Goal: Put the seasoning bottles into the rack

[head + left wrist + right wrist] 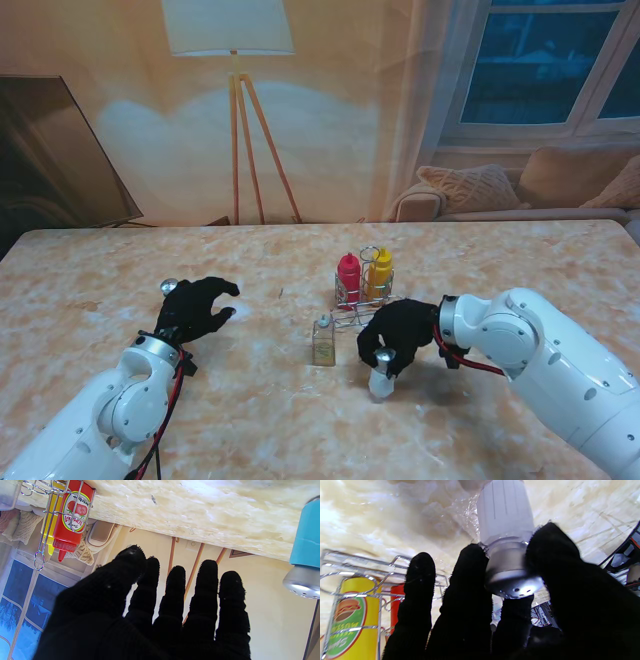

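White shaker (382, 383) with silver cap, lower centre, clamped in right hand (397, 335) fingers (467, 585); left hand (195, 308) fingers apart; marbled surface (250, 400).

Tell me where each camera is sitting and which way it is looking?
Stand view: up on the robot's stand, looking down at the table; both arms, left hand and right hand show.
Left wrist view: on the left wrist, looking along the open black fingers toward the rack; a blue shaker stands beside.
Right wrist view: on the right wrist, looking along fingers closed on a white shaker.
Shared: all three show the rack's red bottle and yellow bottle.
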### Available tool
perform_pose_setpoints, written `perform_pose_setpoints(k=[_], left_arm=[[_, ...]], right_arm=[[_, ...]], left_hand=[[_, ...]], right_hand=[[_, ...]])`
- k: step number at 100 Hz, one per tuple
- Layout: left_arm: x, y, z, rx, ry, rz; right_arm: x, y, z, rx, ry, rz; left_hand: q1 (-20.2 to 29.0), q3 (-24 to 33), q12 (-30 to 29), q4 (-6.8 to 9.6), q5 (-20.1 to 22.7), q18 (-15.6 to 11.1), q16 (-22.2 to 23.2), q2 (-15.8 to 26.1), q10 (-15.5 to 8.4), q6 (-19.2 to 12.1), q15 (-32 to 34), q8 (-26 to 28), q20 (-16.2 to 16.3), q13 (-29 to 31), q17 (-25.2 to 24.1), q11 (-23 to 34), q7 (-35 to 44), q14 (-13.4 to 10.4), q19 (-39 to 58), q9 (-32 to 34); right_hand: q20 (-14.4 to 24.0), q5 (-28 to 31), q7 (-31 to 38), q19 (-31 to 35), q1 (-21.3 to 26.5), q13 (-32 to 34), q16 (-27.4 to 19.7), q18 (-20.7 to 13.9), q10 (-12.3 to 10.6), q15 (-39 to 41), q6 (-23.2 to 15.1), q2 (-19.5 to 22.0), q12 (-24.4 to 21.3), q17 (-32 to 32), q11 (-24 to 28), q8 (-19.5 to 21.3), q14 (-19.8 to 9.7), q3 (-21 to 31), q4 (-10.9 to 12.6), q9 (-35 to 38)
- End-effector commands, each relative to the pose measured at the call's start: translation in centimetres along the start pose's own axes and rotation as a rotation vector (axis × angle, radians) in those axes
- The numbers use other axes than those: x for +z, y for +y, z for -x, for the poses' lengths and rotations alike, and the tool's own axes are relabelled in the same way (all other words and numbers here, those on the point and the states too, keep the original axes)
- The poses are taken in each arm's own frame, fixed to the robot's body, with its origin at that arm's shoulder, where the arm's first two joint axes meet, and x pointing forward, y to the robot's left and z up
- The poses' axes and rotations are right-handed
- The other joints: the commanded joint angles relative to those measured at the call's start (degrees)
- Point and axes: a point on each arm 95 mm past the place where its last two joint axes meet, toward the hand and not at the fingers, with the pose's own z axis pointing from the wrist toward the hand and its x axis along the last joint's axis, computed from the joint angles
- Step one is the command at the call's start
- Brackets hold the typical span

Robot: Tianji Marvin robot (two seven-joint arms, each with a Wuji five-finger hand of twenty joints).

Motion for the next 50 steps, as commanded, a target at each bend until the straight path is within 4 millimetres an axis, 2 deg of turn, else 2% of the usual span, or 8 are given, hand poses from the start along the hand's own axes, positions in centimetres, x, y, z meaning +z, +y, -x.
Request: perform_pose_setpoints(k=[1, 29, 50], left_arm=[[0.0, 0.1, -0.2, -0.003, 0.004, 0.014], [0.0, 0.2, -0.3, -0.004, 0.003, 0.016], [0.1, 0.2, -0.3, -0.006, 0.001, 0.016]], right_arm=[[-0.3, 0.3, -0.3, -0.027, 0.001, 0.004], [-2.7, 2.4, 0.6, -0.144, -0.092, 0.076], [-3.5, 3.5, 1.3, -0.202, -0.191, 0.119]], left_hand=[[0.4, 0.4, -0.2, -1.24, 0.5, -0.2, 0.6, -0.9, -0.9, -0.6, -1.0, 0.5, -0.6, -1.4, -0.6, -0.5, 1.2, 0.0, -0.5, -1.9], [0.4, 0.3, -0.2, -1.36, 0.5, -0.2, 0.6, -0.7, -0.9, -0.7, -1.0, 0.6, -0.7, -1.4, -0.7, -0.5, 1.2, 0.0, -0.5, -1.8], [0.6, -0.1, -0.2, -1.46, 0.6, -0.3, 0.6, -0.7, -1.0, -0.6, -1.0, 0.6, -0.7, -1.5, -0.7, -0.5, 1.3, 0.1, -0.5, -1.8]], right_hand=[[1.4, 5.5, 9.3, 1.6, 2.2, 2.3, 1.4, -0.3, -1.9, 1.5, -5.2, 2.4, 2.7, 1.0, 1.6, 1.3, -2.3, 1.2, 0.7, 2.6], [1.5, 5.6, 9.3, 1.8, 2.4, 2.5, 1.5, 0.0, -1.5, 2.1, -4.9, 2.4, 3.3, 1.1, 1.6, 1.4, -2.2, 1.2, 0.9, 2.9], [1.6, 5.5, 9.4, 1.8, 3.0, 2.3, 1.6, 0.5, -0.7, 2.6, -3.9, 2.8, 3.7, 1.0, 1.6, 1.6, -1.6, 1.2, 1.1, 2.6]])
